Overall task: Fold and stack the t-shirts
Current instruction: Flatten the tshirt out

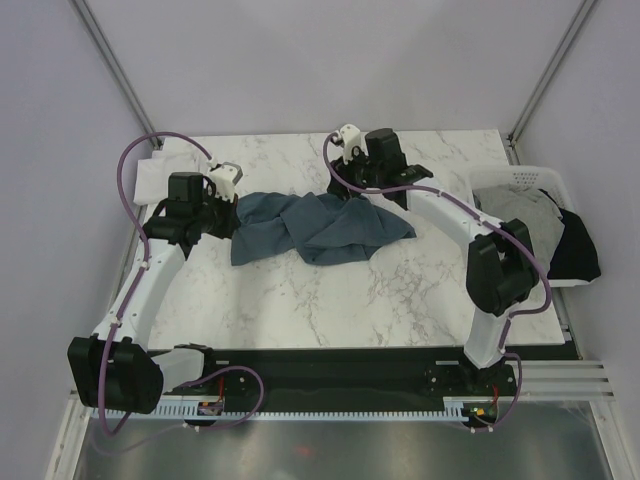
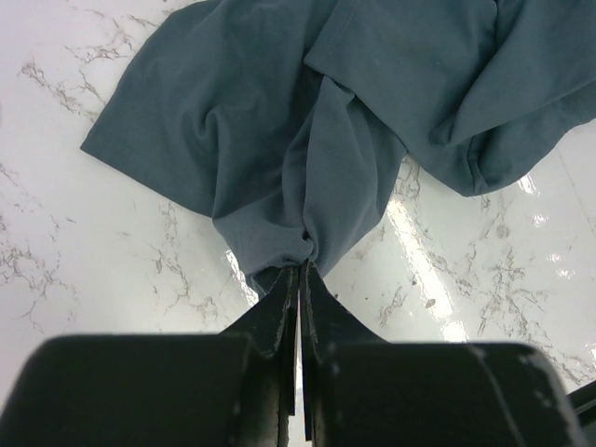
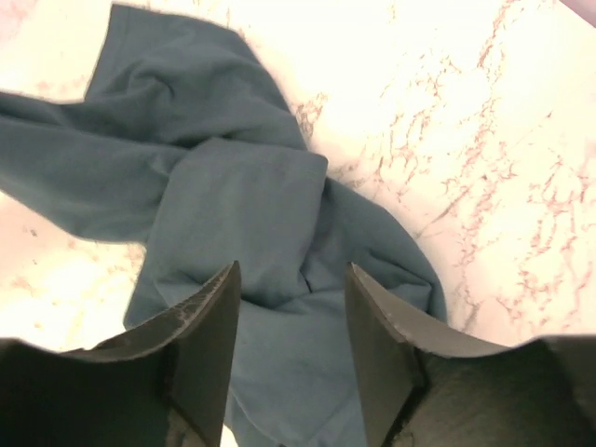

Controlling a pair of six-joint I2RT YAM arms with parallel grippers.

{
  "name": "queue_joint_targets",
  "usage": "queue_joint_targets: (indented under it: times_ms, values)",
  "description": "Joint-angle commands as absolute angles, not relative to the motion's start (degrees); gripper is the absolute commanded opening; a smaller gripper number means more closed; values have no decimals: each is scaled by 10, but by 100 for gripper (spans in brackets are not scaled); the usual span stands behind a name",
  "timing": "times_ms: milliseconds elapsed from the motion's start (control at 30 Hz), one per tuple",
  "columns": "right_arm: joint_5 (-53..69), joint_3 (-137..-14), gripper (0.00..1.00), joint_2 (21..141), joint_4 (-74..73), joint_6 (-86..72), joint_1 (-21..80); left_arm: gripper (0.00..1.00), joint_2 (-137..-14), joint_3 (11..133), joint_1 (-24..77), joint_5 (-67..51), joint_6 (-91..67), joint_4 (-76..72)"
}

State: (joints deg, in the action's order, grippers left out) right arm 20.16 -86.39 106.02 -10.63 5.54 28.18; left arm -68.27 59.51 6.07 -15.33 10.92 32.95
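Top external view: slate-blue t-shirt (image 1: 320, 228), crumpled and unfolded, lying across the middle of the marble table (image 1: 330, 300). Left gripper (image 1: 236, 212) at the shirt's left edge; right gripper (image 1: 356, 192) at its far right portion. White t-shirt (image 1: 165, 172), lying at the table's far left corner behind the left arm. White basket (image 1: 520, 178), at the table's right edge, holding a light grey t-shirt (image 1: 520, 215) with a black t-shirt (image 1: 577, 248) draped over its right side. Left wrist view: left gripper (image 2: 300, 272), jaws pressed together and pinching a gathered corner of the slate-blue t-shirt (image 2: 279, 140); cloth fans out from the pinch in folds over the marble table (image 2: 74, 233). Right wrist view: right gripper (image 3: 291, 276), jaws standing apart and clamping nothing, poised just above the slate-blue t-shirt (image 3: 242, 196); a folded-over flap of the cloth shows between the two fingers; bare marble table (image 3: 466, 112) beyond, to the right.
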Motion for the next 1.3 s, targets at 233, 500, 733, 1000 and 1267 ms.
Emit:
queue_joint_targets:
  times_ms: [233, 500, 733, 1000, 1267]
  values:
    - [183, -954, 56, 1119, -300, 284, 316, 7, -672, 595, 54, -163, 103, 322]
    - [141, -884, 52, 1095, -299, 383, 416, 8, -672, 592, 48, -169, 100, 320]
    - [66, -890, 52, 1122, -296, 422, 483, 10, -671, 588, 45, -172, 100, 320]
    - [39, -951, 53, 1175, -313, 446, 495, 11, -662, 581, 40, -178, 99, 317]
    - [33, -1027, 53, 1223, -344, 447, 498, 11, -655, 577, 33, -182, 98, 317]
